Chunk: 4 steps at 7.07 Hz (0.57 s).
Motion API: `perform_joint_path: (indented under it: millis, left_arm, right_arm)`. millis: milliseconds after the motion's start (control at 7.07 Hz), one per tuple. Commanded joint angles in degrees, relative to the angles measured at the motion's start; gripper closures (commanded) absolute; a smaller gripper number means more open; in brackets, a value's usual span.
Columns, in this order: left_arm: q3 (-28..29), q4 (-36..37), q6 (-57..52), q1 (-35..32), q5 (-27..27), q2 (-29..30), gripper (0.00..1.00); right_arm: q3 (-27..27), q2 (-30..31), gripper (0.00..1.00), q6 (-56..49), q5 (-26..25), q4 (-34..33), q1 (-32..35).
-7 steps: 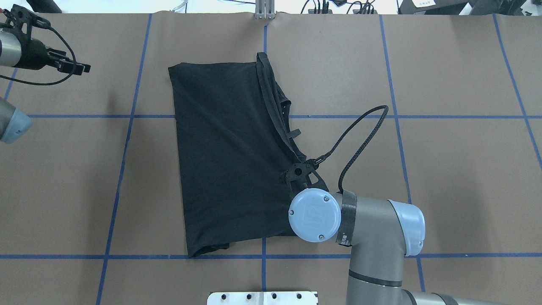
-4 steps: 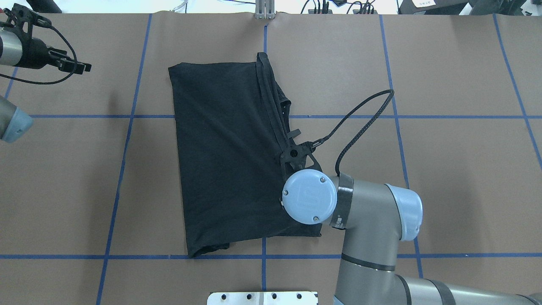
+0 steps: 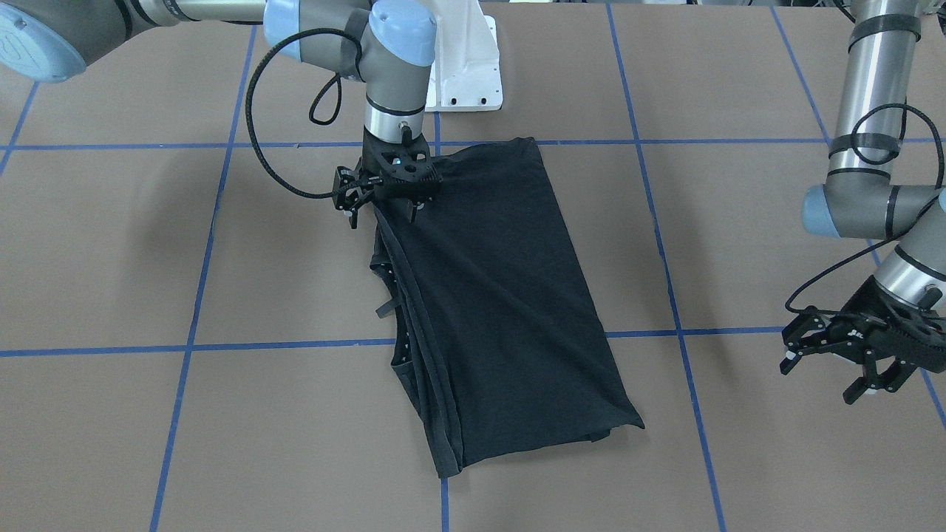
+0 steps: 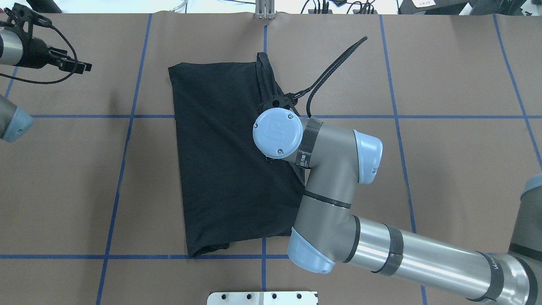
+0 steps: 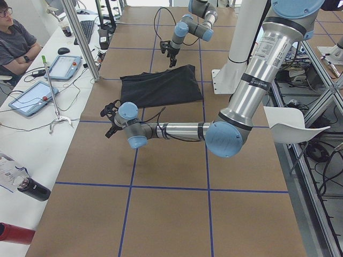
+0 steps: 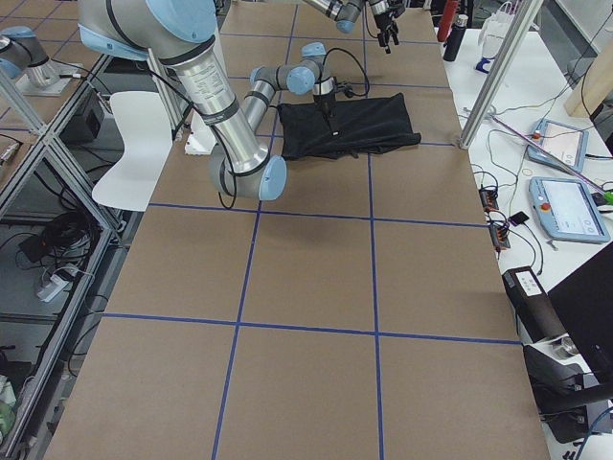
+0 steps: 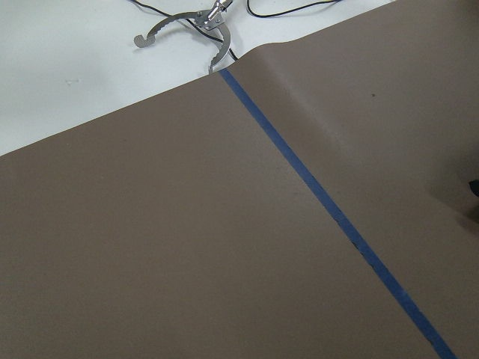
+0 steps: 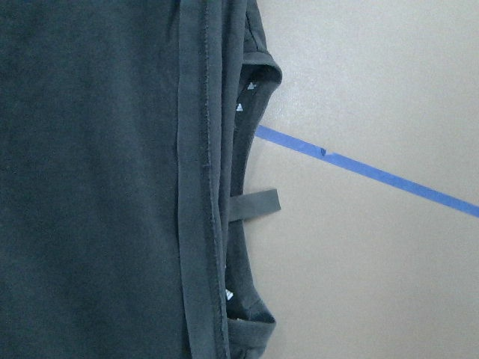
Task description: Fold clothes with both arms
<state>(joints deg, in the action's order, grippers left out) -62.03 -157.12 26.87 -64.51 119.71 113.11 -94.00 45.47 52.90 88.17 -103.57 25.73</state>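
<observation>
Across the middle of the brown bench (image 4: 444, 169) lies the black T-shirt (image 4: 220, 169), folded lengthwise, plain side up, with its layered hems stacked along the robot's right side. Over that stacked edge hangs the right end effector (image 3: 384, 214) — pointed straight down, jaws spread and holding no cloth. Well apart from the shirt, toward the bench's far left corner, the left end effector (image 3: 824, 377) hovers above bare brown paper — its jaws likewise apart and empty.
</observation>
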Motion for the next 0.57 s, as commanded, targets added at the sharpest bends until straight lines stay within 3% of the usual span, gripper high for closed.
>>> perform_joint_path:
  millis: [0, 283, 424]
  left_arm:
    - [0.0, 0.0, 0.0, 0.0, 0.0, 0.0, 0.0]
    - [0.0, 0.0, 0.0, 0.0, 0.0, 0.0, 0.0]
    - [0.0, 0.0, 0.0, 0.0, 0.0, 0.0, 0.0]
  right_arm:
    - [6.3, -0.7, 0.01, -1.9, 0.2, 3.5, 0.6]
    - [12.2, -4.6, 0.06, -1.8, 0.2, 3.3, 0.5]
    - [12.6, -5.0, 0.06, -1.8, 0.3, 3.2, 0.5]
